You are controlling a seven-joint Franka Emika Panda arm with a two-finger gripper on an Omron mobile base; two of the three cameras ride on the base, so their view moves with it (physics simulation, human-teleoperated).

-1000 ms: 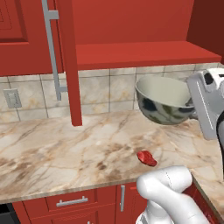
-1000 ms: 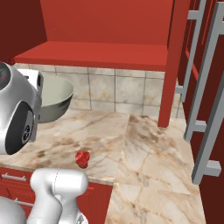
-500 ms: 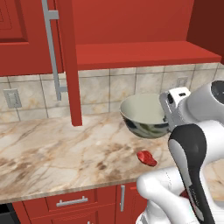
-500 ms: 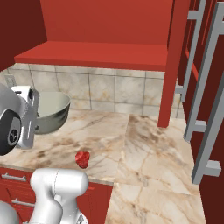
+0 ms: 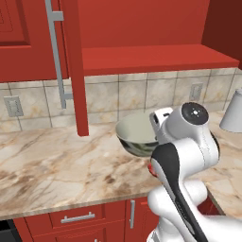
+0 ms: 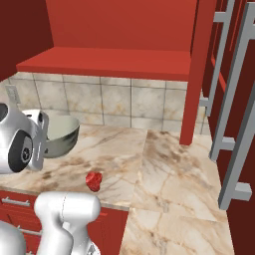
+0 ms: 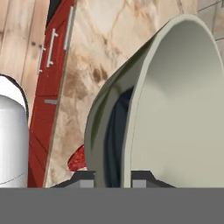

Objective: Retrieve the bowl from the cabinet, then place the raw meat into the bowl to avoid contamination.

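**Bowl out of the cabinet and low over the desk, meat not yet moved**

Going left to right in the left base view, you had the open red cabinet [image 5: 71, 66] door with its long silver handle at far left, the red shelf [image 5: 151, 59] across the top, then the bowl [image 5: 134, 137] low over the marble desk [image 5: 52, 165] near the tiled back wall, and a grey-white vessel [image 5: 234, 113] at the far right edge.

The hand [image 7: 113, 181] was pinching the bowl's rim: in the hand view one fingertip [image 7: 85, 180] sat outside the wall and the other inside, with the wall narrowly clamped between them. The bowl looked roughly upright and very close to the desk; I could not tell whether its foot was touching.

The raw meat [image 6: 93, 180] lay on the desk near the front edge, to the right of the bowl in the right base view and apart from it.

By my reading, you were at the set-down step. The next move called for resting the bowl flat, releasing the rim, then reaching across for the meat and dropping it inside.

Much was hidden: in the left base view the arm covered the bowl's right side and nearly all of the meat, and the hand view cut the bowl off at the bottom and right.
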